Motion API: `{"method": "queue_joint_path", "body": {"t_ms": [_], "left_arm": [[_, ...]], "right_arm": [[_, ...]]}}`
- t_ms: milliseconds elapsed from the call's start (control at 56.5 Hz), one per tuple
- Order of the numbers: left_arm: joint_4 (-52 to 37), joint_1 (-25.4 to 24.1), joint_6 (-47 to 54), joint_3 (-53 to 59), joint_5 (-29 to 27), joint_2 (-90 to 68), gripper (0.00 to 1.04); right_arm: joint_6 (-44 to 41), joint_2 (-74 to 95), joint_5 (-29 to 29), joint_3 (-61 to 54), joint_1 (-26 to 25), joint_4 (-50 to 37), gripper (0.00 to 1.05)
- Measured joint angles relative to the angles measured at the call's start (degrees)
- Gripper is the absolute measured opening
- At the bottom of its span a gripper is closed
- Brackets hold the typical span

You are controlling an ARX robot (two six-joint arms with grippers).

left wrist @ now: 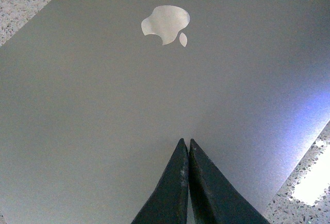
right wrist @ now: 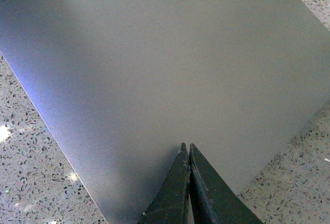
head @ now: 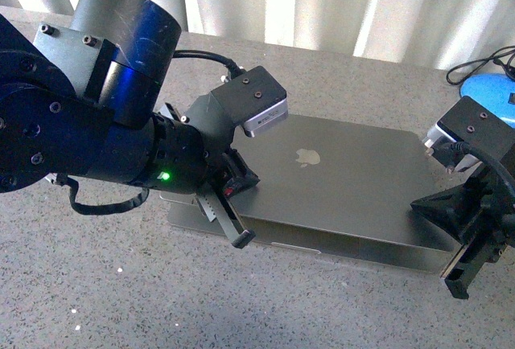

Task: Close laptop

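**Both claws shut over the laptop lid**

The speckled grey worktop [head: 121,301] fills most of the scene, with a pale curtain [head: 322,3] hanging behind it. The laptop [head: 346,188] lies in the middle of the worktop, lid lowered and facing up. A thin dark slit shows along its near edge, above the base.

The left arm [head: 80,124] reaches in over the laptop's left end. Its claw [left wrist: 186,144] is pinched shut with nothing in it, over the lid; whether it touches I cannot tell. The right claw [right wrist: 186,147] is likewise shut and empty, at the lid's right near corner.

The pale apple logo [head: 307,156] sits mid-lid. A blue object [head: 491,92] lies at the far right.
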State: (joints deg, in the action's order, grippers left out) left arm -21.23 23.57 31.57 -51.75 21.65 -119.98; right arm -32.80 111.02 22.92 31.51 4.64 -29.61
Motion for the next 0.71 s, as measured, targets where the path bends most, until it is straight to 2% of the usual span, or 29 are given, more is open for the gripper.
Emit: {"method": "queue_joint_path", "body": {"t_ms": [708], "left_arm": [[-0.57,0.17,-0.22,0.0,0.7,-1.51,0.04]], "right_arm": [[-0.42,1.42,0.2,-0.52,-0.87,-0.68,0.01]]}}
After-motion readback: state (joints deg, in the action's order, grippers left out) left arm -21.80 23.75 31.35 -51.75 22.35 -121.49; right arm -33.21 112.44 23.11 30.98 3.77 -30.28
